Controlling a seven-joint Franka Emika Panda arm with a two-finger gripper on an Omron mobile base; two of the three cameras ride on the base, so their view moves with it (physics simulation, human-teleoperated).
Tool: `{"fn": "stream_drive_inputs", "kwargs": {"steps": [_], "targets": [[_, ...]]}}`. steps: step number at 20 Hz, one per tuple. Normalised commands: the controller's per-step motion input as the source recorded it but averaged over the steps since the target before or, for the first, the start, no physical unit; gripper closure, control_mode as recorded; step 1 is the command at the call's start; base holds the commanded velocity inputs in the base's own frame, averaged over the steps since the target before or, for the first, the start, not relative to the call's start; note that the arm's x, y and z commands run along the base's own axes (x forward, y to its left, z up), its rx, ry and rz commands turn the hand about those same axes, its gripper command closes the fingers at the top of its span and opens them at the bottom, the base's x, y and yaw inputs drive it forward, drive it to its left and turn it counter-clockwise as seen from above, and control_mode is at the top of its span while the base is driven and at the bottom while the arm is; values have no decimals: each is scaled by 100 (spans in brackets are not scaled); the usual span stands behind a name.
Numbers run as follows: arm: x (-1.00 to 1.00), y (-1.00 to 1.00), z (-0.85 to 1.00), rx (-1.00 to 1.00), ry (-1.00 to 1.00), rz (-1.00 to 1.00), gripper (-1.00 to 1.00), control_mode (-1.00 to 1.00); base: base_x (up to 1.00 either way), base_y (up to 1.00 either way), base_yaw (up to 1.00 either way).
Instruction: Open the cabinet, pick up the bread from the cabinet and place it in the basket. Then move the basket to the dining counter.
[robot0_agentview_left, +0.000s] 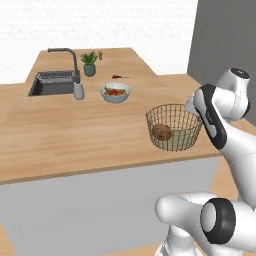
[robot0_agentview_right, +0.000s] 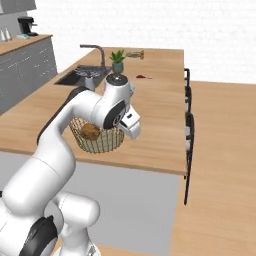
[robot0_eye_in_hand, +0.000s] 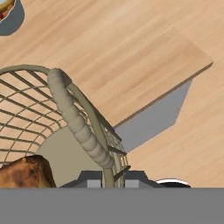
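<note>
Jaws (robot0_eye_in_hand: 114, 177) closed on the rim of the basket (robot0_agentview_left: 174, 127). In the hand view the two dark tips sit either side of a rim wire, right where the ribbed side handle (robot0_eye_in_hand: 78, 122) meets the rim; the handle arcs up and away from the jaws. The grip is on the basket's edge nearest the arm.

Basket is upright on the light-wood worktop (robot0_agentview_left: 70, 130), near its front edge and close to the corner. Whether its base is resting on the wood or just off it cannot be told.

Bread (robot0_agentview_left: 162, 132) lies inside the basket, low against the wall, on the side across from the jaws as the left base view shows it. In the hand view it is the brown crusty lump at the lower left, just beside the jaws and below the rim. In the right base view it shows through the mesh, partly behind the arm's wrist.

Farther out from the jaws across the worktop: a white bowl (robot0_agentview_left: 115, 93) with coloured food, then a sink (robot0_agentview_left: 52, 83) with a dark tap (robot0_agentview_left: 66, 57), and a small potted plant (robot0_agentview_left: 89, 64) beyond. All well apart from the basket.

Beyond the jaws in the hand view, the worktop corner drops off to the floor (robot0_eye_in_hand: 192, 127).
</note>
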Motion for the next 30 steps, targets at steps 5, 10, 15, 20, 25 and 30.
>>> {"fn": "stream_drive_inputs", "kwargs": {"steps": [5, 10, 15, 20, 25, 30], "targets": [[0, 0, 0, 0, 0, 0, 100, 100, 16, -82, 17], [0, 0, 0, 0, 0, 0, 100, 100, 39, -28, -7], [0, 0, 0, 0, 0, 0, 100, 100, 61, -1, -20], [0, 0, 0, 0, 0, 0, 100, 100, 52, -24, -11], [0, 0, 0, 0, 0, 0, 100, 100, 51, -28, -2], [55, -10, -9, 2, 0, 4, 100, -100, 24, -7, 0]]}}
